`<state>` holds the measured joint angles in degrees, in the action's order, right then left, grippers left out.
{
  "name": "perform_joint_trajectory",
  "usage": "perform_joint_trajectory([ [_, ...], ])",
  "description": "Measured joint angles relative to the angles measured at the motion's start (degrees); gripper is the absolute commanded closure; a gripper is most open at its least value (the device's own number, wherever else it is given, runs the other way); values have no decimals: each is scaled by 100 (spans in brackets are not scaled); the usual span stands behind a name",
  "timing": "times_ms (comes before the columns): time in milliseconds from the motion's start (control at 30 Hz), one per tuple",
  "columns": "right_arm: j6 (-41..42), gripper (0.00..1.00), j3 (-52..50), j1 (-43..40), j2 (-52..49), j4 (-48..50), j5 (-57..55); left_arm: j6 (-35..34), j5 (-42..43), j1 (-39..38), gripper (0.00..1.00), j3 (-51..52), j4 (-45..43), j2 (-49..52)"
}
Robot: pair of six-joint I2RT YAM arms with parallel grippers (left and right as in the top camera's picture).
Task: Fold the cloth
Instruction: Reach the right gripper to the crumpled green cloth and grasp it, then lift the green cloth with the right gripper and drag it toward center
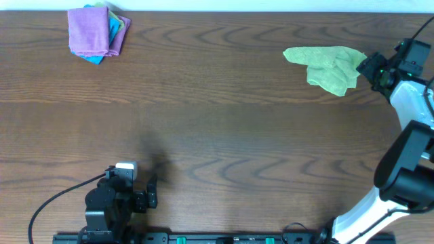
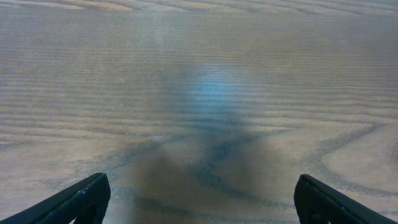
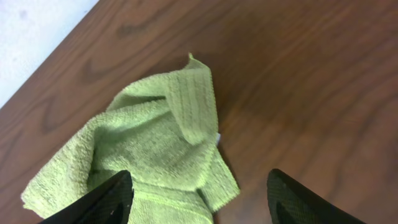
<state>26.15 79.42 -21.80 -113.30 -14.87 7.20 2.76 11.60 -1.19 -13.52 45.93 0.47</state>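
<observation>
Crumpled lime-green cloth near the desk's far right corner; we straddle its edge with the right gripper, jaws apart. The left gripper hangs open, empty. We should pinch a single corner layer.

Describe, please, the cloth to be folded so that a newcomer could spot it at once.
On the wooden table, look to the far right, just before the right pincer. The cloth lies crumpled there, alone. It is lime green, unlike the purple-topped pile at the far left.
</observation>
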Motion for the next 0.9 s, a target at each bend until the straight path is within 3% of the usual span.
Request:
perform_joint_trajectory([
  [200, 354, 35, 15, 0, -549, 234, 374, 2, 0, 0, 4, 0, 0, 0],
  [367, 516, 48, 15, 0, -730, 365, 584, 0, 0, 0, 4, 0, 0, 0],
  [400, 566, 56, 15, 0, -737, 404, 625, 0, 2, 0, 4, 0, 0, 0],
  [467, 647, 94, 15, 0, -737, 525, 706, 0, 0, 0, 4, 0, 0, 0],
  [500, 686, 98, 15, 0, -737, 542, 732, 0, 0, 0, 4, 0, 0, 0],
  [733, 804, 98, 15, 0, -737, 671, 903, 0, 0, 0, 4, 0, 0, 0],
  [900, 861, 98, 168, 55, -741, 1165, 1978, 0, 0, 0, 4, 0, 0, 0],
])
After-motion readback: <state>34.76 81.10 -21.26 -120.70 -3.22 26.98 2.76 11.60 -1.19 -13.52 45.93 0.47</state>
